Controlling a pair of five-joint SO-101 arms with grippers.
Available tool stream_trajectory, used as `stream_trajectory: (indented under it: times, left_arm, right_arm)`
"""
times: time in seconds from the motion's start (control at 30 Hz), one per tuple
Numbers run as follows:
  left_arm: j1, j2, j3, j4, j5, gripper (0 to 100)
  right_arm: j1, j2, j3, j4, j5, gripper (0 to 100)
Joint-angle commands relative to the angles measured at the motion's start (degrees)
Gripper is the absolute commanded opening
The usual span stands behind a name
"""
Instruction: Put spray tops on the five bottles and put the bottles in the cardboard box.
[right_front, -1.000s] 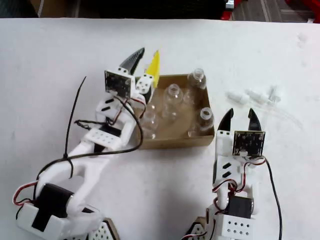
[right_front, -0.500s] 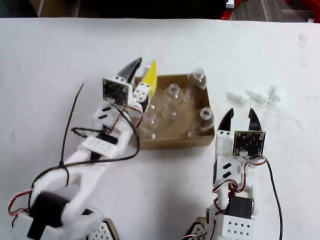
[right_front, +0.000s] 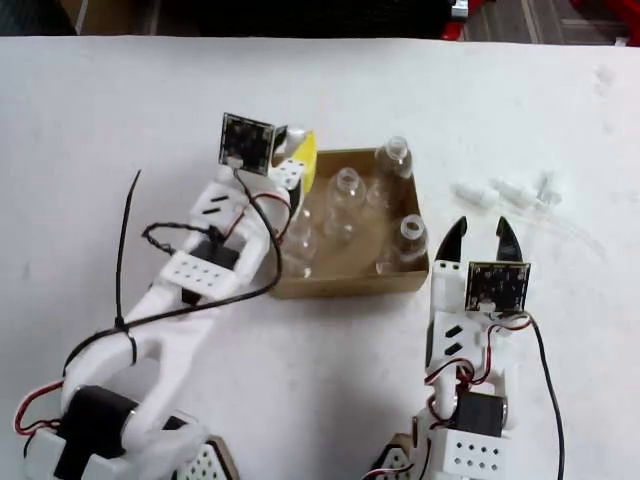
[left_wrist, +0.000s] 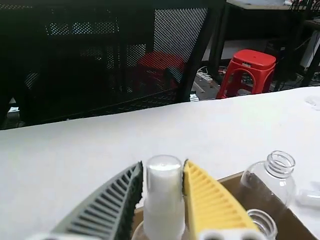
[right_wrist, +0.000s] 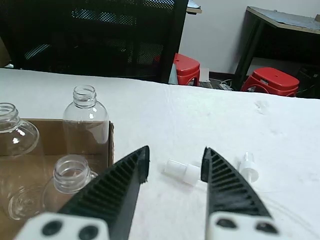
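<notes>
The cardboard box sits mid-table with several clear open-necked bottles in it, such as one at the far right corner and one near the front. My left gripper is at the box's left far corner, shut on a white spray top that sits on a bottle's neck; the yellow finger shows beside the box. My right gripper stands open at the box's right front corner, holding nothing. Loose white spray tops lie on the table to the right, beyond its fingertips.
The white table is bare to the left and behind the box. Thin clear tubes trail from the spray tops at the right. Red stools and a dark mesh screen stand off the table's far edge.
My left arm's wrist has swung up and toward the box, so its camera now covers most of the fingers. The right arm has stayed still.
</notes>
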Motion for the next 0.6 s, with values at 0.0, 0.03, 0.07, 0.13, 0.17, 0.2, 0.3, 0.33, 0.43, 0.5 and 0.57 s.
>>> stream_trajectory:
  times: [0.0, 0.03, 0.07, 0.13, 0.17, 0.2, 0.3, 0.33, 0.43, 0.5, 0.57]
  left_arm:
    - [-0.5, -1.4, -2.2, 0.4, 1.1, 12]
    - [-0.5, -1.7, -1.7, 0.4, 1.1, 12]
    - [-0.5, -1.8, -1.3, 0.4, 1.1, 12]
    - [-0.2, -2.6, -1.1, 0.4, 1.1, 12]
    - [-0.1, -3.2, -0.9, 0.4, 1.1, 13]
    - [-0.1, -4.0, -0.4, 0.4, 1.4, 13]
    - [0.0, -7.3, 0.8, 0.4, 1.5, 16]
    - [0.0, -8.6, 1.3, 0.4, 1.5, 18]
    - [0.0, -12.4, 2.4, 2.9, 1.5, 25]
    - [-0.1, -15.7, 2.2, 8.0, 1.7, 26]
    - [-0.7, -20.4, 2.1, 12.0, 3.9, 26]
  right_arm:
    - [-0.1, -0.1, 0.5, -1.3, -0.1, 14.9]
    - [-0.1, -0.1, 0.5, -1.3, -0.1, 14.9]
    - [-0.1, -0.1, 0.5, -1.3, -0.1, 14.9]
    - [-0.1, -0.1, 0.5, -1.3, -0.1, 14.9]
    - [-0.1, -0.1, 0.5, -1.3, -0.1, 14.9]
    - [-0.1, -0.1, 0.5, -1.3, -0.1, 14.9]
    - [-0.1, -0.1, 0.5, -1.3, -0.1, 14.9]
    - [-0.1, -0.1, 0.5, -1.3, -0.1, 14.9]
    - [-0.1, -0.1, 0.5, -1.2, -0.1, 14.9]
    - [-0.1, -0.1, 0.5, -1.2, -0.1, 14.9]
    - [-0.1, -0.1, 0.5, -1.2, -0.1, 14.9]
